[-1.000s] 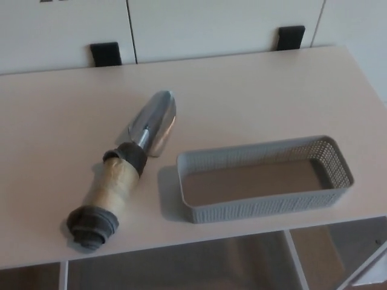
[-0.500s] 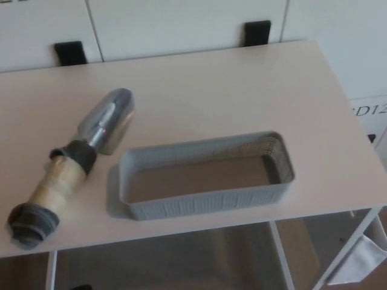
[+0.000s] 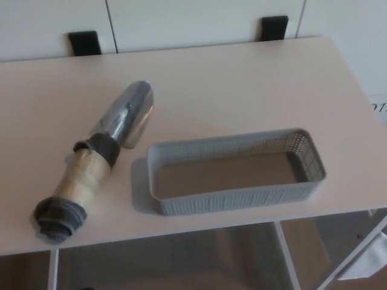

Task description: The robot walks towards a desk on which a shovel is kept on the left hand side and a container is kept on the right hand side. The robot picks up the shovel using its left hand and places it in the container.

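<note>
The shovel (image 3: pixel 100 159) lies flat, its metal blade pointing to 1 o'clock. The grey container (image 3: pixel 237 194) stands empty at its 3 o'clock.

Left arm and left hand: not in the head view. Right arm and right hand: not in the head view. Pose and finger state of both: not determinable.

Desk (image 3: pixel 242 90) left edge cut off by frame; whole view slightly blurred; lettering at right edge unreadable
</note>
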Tool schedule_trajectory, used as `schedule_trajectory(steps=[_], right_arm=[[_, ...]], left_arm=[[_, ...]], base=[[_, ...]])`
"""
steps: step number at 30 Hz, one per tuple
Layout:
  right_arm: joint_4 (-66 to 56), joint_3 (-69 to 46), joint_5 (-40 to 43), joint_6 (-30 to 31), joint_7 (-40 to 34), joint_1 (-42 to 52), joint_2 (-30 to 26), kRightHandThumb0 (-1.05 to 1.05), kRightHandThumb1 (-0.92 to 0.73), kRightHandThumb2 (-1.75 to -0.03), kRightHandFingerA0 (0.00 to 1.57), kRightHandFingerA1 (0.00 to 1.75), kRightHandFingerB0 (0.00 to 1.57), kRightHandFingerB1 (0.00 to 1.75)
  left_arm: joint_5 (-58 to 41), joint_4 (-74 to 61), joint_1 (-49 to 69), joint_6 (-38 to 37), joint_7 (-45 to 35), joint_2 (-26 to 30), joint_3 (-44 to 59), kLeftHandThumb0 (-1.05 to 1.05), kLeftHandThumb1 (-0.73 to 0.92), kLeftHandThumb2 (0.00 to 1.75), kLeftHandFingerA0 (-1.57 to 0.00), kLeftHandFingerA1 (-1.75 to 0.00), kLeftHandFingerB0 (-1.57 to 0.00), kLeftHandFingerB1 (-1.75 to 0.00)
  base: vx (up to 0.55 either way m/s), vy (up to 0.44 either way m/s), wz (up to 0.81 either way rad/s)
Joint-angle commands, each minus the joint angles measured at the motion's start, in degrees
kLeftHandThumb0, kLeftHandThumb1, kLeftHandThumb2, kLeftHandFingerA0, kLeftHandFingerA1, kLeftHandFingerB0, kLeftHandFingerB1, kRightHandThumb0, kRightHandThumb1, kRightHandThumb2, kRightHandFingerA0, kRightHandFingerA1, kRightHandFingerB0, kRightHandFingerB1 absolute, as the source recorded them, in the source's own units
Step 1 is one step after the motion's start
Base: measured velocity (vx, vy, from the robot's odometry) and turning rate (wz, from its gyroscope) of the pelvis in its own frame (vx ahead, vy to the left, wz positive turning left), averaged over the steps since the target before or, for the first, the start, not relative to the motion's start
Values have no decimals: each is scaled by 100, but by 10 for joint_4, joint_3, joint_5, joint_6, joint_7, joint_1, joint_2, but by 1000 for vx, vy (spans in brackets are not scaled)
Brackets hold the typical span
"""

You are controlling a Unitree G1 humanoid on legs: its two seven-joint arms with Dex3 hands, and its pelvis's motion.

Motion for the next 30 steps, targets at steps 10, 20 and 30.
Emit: schedule_trajectory(steps=[10,20,30], right_arm=[[4,-6,3,-16,2,0,-8,-40,-31,-75,85,68,59,60],[-9,-14,12,-6,1,1,-12,-33,-41,-52,89,51,70,49],[-15,-12,12,10,-4,-13,-11,-31,-43,-51,87,51,69,48]], left_arm=[[-1,-1,2,-6,-3,2,0,-28,60,58,-51,-41,-41,-36],[83,-35,13,-74,-32,62,-57,-40,63,59,-45,-37,-33,-32],[-294,-547,143,-78,-339,317,91,-52,60,58,-44,-39,-36,-33]], base=[[-18,-3,5],[0,0,0],[0,0,0]])
